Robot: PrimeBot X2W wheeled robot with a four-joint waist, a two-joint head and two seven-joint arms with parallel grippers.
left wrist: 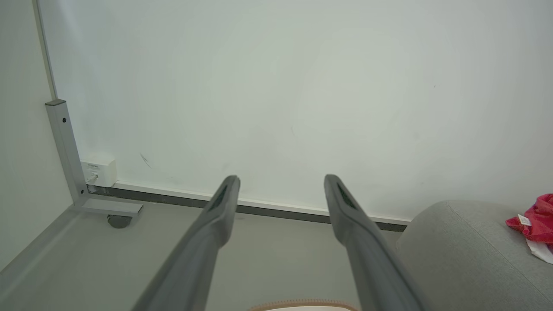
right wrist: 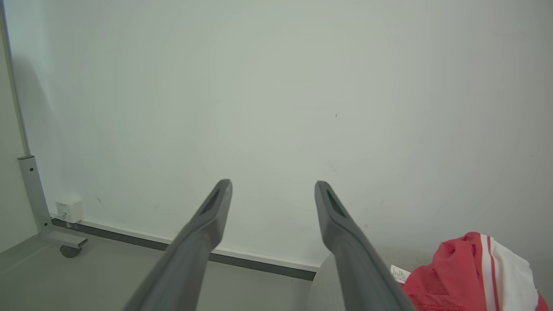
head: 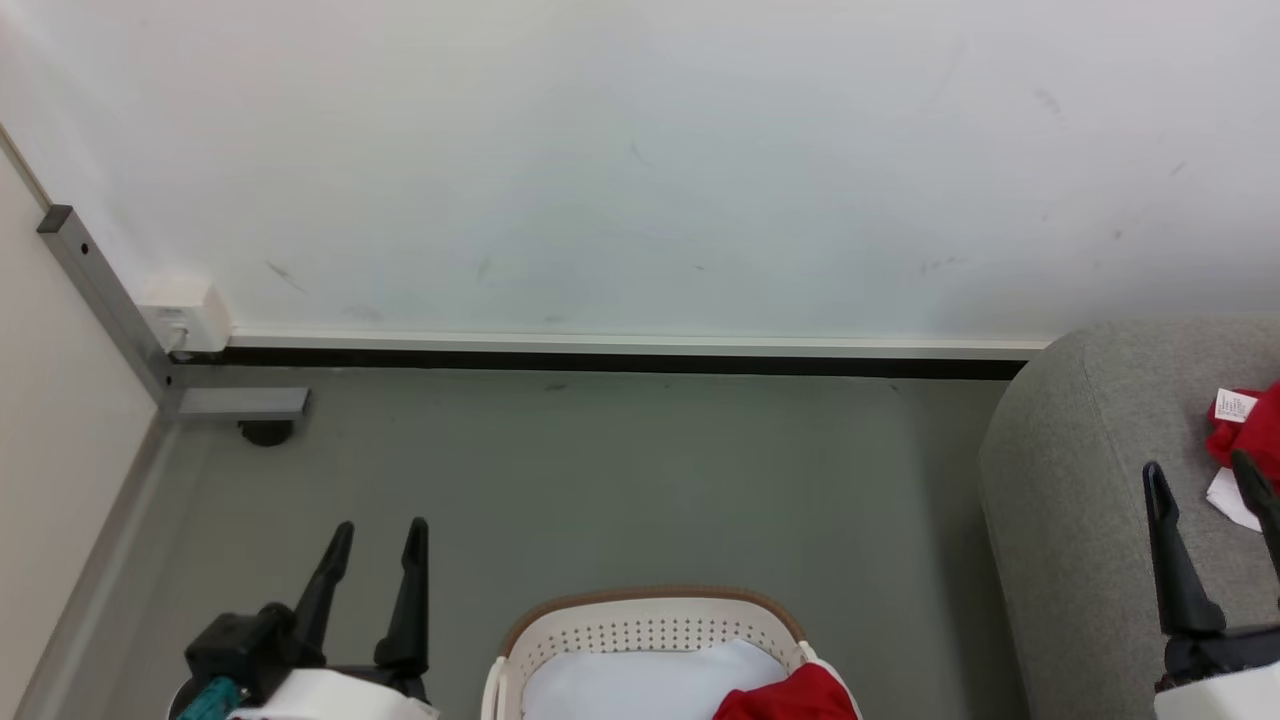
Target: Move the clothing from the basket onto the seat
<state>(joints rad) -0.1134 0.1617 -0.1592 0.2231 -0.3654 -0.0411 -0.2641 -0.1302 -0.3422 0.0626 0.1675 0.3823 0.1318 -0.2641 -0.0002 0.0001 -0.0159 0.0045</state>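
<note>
Near first, head view: basket (head: 650, 597) at 6 o'clock, cut off by the frame edge. A red piece (head: 790, 695) lies in its 4 o'clock corner on a white cloth (head: 640, 685).
Left gripper (head: 382, 524) at 7 o'clock, fingers spread, nothing between them, over the floor (head: 650, 480).
Right gripper (head: 1198, 463) at 4 o'clock, fingers apart, holding nothing, over the seat (head: 1080, 480).
Red pile (head: 1258, 430) with a white tag (head: 1235, 405) lies on the seat at 3 o'clock, right at the right fingertips; can't tell if they touch.
Far: wall (head: 640, 150), socket box (head: 185, 315) and metal post (head: 100, 290) at 9 o'clock.
</note>
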